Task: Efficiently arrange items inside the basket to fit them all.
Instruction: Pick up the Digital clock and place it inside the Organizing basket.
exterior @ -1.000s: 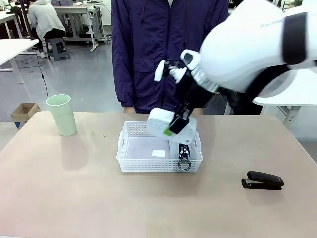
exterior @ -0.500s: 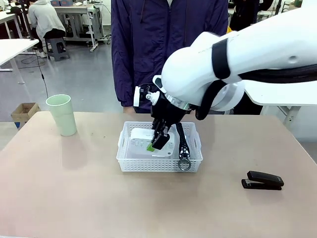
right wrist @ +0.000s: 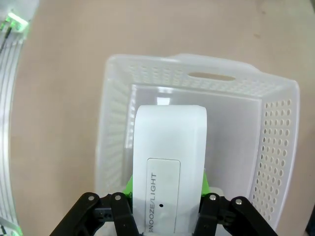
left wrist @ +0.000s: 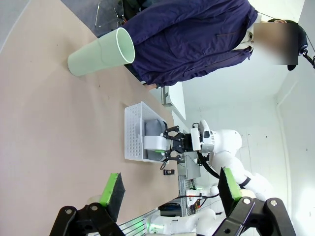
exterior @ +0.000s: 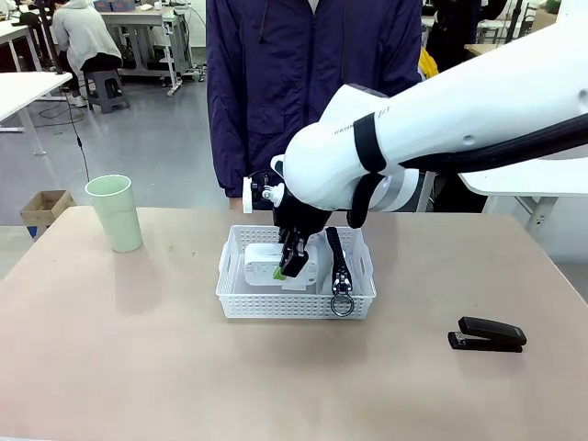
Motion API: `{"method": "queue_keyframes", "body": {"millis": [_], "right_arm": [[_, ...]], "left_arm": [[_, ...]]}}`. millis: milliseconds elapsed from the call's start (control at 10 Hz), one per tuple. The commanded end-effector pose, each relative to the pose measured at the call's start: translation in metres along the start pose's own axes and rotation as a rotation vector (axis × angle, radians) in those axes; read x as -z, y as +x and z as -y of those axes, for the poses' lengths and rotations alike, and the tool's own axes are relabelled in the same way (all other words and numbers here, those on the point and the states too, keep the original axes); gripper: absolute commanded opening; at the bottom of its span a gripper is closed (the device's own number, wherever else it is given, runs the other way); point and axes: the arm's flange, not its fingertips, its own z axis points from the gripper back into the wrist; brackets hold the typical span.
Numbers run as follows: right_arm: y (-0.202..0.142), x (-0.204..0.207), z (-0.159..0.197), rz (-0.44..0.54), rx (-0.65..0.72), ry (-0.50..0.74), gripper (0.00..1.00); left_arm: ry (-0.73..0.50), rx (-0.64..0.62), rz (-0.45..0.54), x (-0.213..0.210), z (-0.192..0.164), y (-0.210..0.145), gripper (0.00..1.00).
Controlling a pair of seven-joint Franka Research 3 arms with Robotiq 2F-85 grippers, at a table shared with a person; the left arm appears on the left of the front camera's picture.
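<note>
A pale beige tabletop (exterior: 138, 367) fills the foreground. Beyond it lies a smooth grey floor (exterior: 156, 152), where an open cardboard box (exterior: 46, 209) sits by the tabletop's left corner. A white table (exterior: 23, 92) stands at left and another white table (exterior: 551, 170) at right. Farther back, a dark stool (exterior: 107, 90) stands beside metal-legged desks (exterior: 138, 23).

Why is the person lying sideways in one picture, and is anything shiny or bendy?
Left wrist view: the camera is rolled with the wrist, so the person and cup look tipped over. Right wrist view: the wide lens bends the basket walls, and a small glare shines on its floor beyond the box. Front view: sharp, with a soft shadow beside the cup.
</note>
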Motion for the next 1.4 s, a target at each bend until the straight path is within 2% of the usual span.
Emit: {"method": "queue_keyframes", "body": {"millis": [0, 300, 700, 800, 900, 1300], "right_arm": [[0.007, 0.012, 0.022, -0.023, 0.051, -0.033, 0.46], [0.005, 0.026, 0.043, -0.058, 0.096, -0.027, 0.46], [0.005, 0.027, 0.042, -0.068, 0.120, -0.022, 0.46], [0.004, 0.026, 0.041, -0.079, 0.123, -0.004, 0.89], [0.003, 0.026, 0.041, -0.079, 0.125, 0.003, 1.00], [0.006, 0.022, 0.040, -0.060, 0.144, 0.043, 1.00]], "left_arm": [[-0.020, 0.021, 0.007, 0.000, 0.001, 0.001, 1.00], [-0.020, 0.021, 0.007, 0.000, 0.001, 0.001, 1.00], [-0.020, 0.021, 0.007, 0.000, 0.001, 0.001, 1.00], [-0.020, 0.021, 0.007, 0.000, 0.001, 0.001, 1.00], [-0.020, 0.021, 0.007, 0.000, 0.001, 0.001, 1.00], [-0.020, 0.021, 0.007, 0.000, 0.001, 0.001, 1.00]]}}
